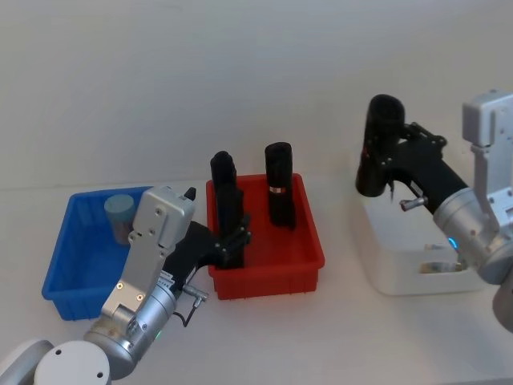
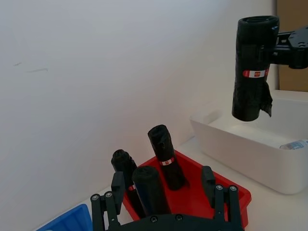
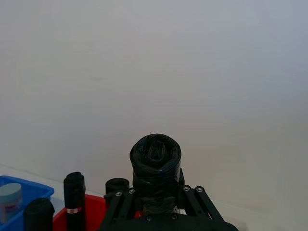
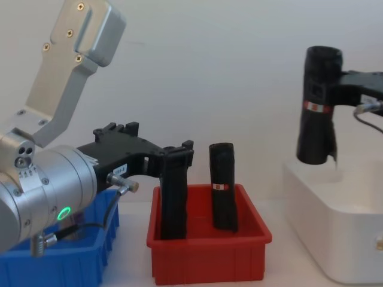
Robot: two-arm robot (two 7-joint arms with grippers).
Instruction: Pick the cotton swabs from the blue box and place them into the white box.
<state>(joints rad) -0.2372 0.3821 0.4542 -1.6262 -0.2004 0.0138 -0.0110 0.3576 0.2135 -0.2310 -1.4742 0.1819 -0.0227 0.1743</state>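
The white box [image 1: 401,265] stands on the tabletop [image 1: 264,337] at the robot's right, with a small clear item lying inside near its front wall. Above it the right claw [image 1: 390,156] is clenched on a black cylinder [image 1: 378,144] with a red-white band, held upright over the tub's opening; this is not the thing the task names. In the middle sits a red bin [image 1: 268,269] with more black cylinders, and the left claw [image 4: 173,156] is open around the top of one of them [image 4: 173,197], which stands in the bin's left end. The blue box [image 1: 80,265] is at the left, and in its far part, upright, stands one jar of cotton swabs [image 1: 120,216], untouched, with its pale lid up. I judge that jar to be light and stiff, with smooth plastic walls likely to slip, so the hold should be across the body just below the lid, squeezed gently.
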